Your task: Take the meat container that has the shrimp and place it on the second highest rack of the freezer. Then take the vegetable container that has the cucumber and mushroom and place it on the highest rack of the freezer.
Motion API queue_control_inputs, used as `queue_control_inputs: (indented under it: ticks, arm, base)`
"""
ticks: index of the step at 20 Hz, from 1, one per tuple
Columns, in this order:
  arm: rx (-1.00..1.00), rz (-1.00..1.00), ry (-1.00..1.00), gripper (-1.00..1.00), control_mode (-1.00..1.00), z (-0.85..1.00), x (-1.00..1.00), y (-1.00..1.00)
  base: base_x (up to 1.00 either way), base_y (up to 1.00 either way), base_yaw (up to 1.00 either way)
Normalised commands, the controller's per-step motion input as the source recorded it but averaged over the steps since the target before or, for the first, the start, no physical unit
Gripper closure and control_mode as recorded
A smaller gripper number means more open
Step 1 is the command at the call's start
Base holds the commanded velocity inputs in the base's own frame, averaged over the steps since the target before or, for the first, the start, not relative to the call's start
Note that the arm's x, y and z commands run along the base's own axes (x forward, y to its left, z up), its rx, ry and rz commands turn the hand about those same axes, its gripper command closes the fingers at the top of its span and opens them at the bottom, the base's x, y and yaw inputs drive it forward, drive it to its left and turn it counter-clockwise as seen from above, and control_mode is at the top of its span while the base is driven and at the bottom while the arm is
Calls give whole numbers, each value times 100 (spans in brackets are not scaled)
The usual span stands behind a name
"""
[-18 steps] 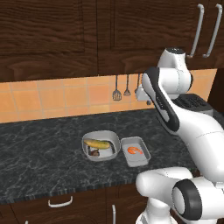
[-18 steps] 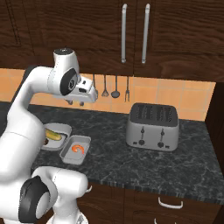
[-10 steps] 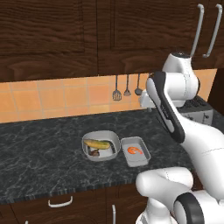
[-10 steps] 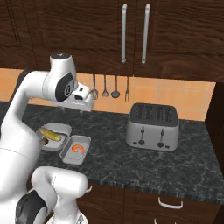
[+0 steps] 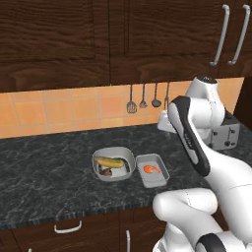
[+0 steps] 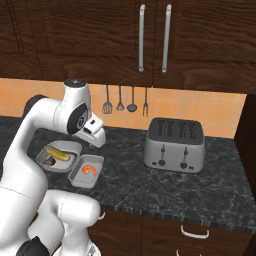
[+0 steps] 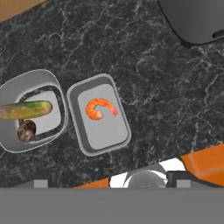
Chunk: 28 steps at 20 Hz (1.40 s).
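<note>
Meat container point(image 7: 99, 115) with shrimp point(image 7: 100, 108): on the counter well below the raised hand, long axis near-to-far, just right of the vegetable container point(image 7: 29, 110); pincer state cannot be told.

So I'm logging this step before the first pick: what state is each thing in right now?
meat container: upright on the counter, beside the bowl, not held.
shrimp: lying in the meat container.
vegetable container: upright on the counter, not held.
cucumber: lying across the bowl.
mushroom: in the bowl, next to the cucumber.
toaster: standing, slots empty.
upper cabinets: doors closed.
</note>
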Motion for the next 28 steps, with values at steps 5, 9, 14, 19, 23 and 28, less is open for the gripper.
queue_control_inputs:
  ticks: [5,9,14,19,23,28]
  arm:
    - [0,-2,0,-100,-100,-52,0,7]
    - [-1,-4,4,-100,-100,-61,-4,0]
    - [0,-8,11,-100,-100,-53,-1,0]
    - [0,-12,9,-100,-100,-49,0,5]
    - [0,-4,5,-100,-100,-41,0,0]
    - [0,-2,1,-100,-100,-40,5,0]
  base:
    - [0,0,0]
    - [0,0,0]
    - [0,0,0]
    - [0,0,0]
    - [0,0,0]
    - [0,0,0]
